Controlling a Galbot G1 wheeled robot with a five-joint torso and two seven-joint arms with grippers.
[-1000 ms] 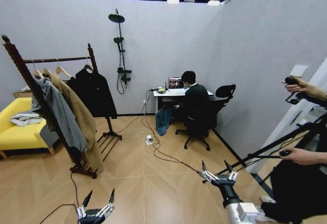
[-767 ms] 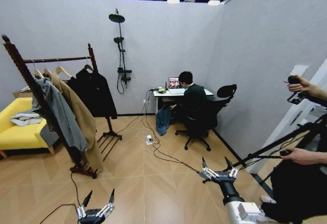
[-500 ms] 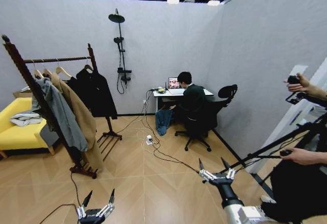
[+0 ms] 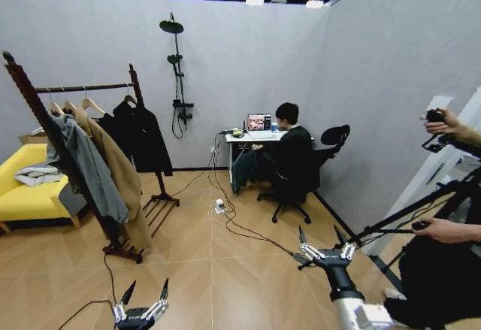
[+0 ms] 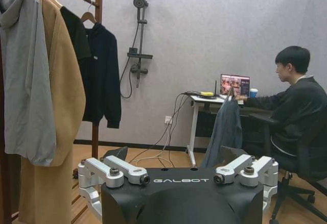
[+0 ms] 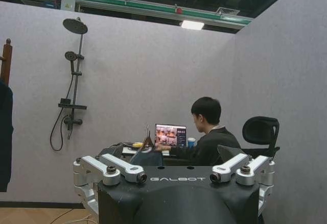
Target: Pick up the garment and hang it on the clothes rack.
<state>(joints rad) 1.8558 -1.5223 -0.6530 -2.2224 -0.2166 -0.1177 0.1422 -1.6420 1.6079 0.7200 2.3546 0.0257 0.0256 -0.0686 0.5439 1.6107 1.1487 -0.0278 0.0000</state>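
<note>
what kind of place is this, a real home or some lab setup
Probably a staged test room, not a home: a shower fitting on a dry partition wall, a clothes rack on bare flooring, and a person at a laptop desk.

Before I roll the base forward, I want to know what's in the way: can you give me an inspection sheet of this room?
Surface: wooden floor, cluttered ahead of the robot.
Job's things: garment hangs at the desk beside a seated person; clothes rack stands on the left, holding coats.
Clutter: power strip on the floor; clothing on the yellow sofa.
Pincers: left pincer low, open, empty; right pincer raised, open, empty.
Cables: cables trail from the desk across the floor.
Surroundings: grey walls, shower fitting, tripod on the right.
</note>
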